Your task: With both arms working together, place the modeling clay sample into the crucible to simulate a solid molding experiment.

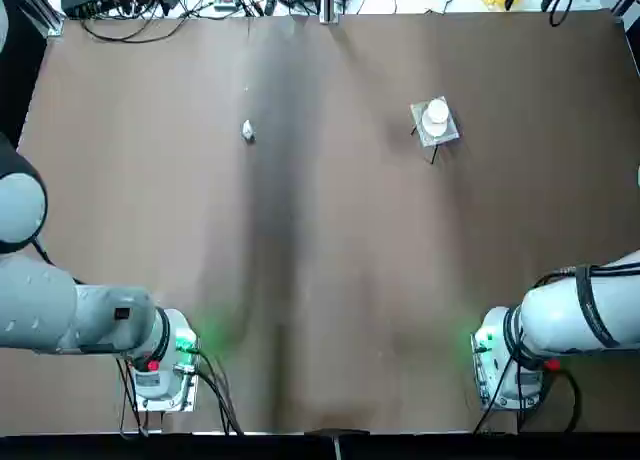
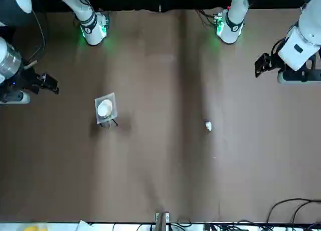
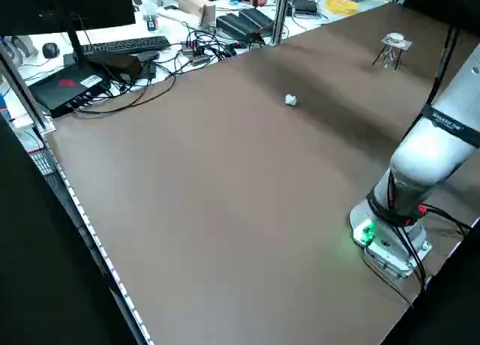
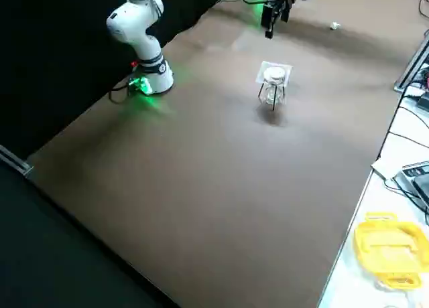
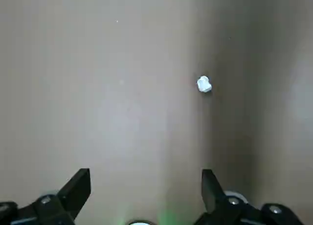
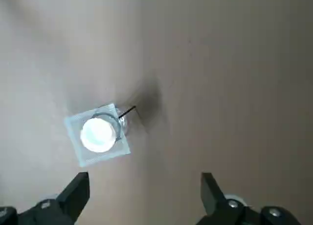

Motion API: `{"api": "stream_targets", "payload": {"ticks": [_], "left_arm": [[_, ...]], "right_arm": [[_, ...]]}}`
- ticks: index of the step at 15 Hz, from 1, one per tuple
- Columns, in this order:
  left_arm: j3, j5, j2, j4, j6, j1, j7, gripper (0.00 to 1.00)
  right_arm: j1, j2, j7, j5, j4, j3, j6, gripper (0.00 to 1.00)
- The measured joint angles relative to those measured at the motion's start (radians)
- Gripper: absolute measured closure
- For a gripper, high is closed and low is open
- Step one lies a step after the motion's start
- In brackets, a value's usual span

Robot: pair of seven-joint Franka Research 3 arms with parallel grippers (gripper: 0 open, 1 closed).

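From above I see only one gripper. The front view shows my left gripper [image 2: 266, 64] and right gripper [image 2: 54, 84], both over the table [image 2: 160, 165]. Both are wide open, holding nothing. The clay [image 1: 248, 131] (a tiny lump!) lies well apart from the white cup [image 1: 436, 113].

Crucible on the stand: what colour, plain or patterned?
The crucible is plain white; the right wrist view shows it best.

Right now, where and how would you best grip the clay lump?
I'd come straight down on the modeling clay sample, closing the left gripper across its middle: it is small, irregular, handleless, and lies alone on the bare tabletop, with open space on every side.
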Motion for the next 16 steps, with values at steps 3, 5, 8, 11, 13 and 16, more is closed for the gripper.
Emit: {"api": "stream_targets", "payload": {"ticks": [3, 5, 8, 11, 13, 16], "left_arm": [[0.0, 0.0, 0.0, -0.007, -0.004, 0.001, 0.0, 0.0], [0.0, 0.0, 0.001, -0.011, -0.004, -0.004, 0.0, 0.0], [0.0, 0.0, 0.025, -0.015, -0.002, -0.015, -0.001, 0.0], [-0.001, 0.0, 0.11, -0.025, 0.061, -0.026, -0.002, 0.0], [-0.002, 0.0, 0.25, -0.031, 0.177, -0.066, -0.007, 0.0], [-0.001, 0.0, 0.384, -0.029, 0.306, -0.079, -0.011, 0.0]], "right_arm": [[-0.007, 0.001, -0.001, 0.0, 0.0, -0.003, -0.002, 0.0], [-0.007, 0.002, -0.001, 0.0, 0.0, -0.001, -0.003, 0.0], [0.006, 0.014, -0.002, 0.001, -0.005, 0.003, -0.007, 0.0], [0.049, 0.06, -0.002, 0.001, -0.011, 0.007, -0.009, 0.0], [0.076, 0.149, 0.0, 0.001, -0.021, 0.008, -0.009, 0.0], [0.091, 0.241, 0.001, 0.006, -0.037, 0.009, -0.018, 0.0]]}}
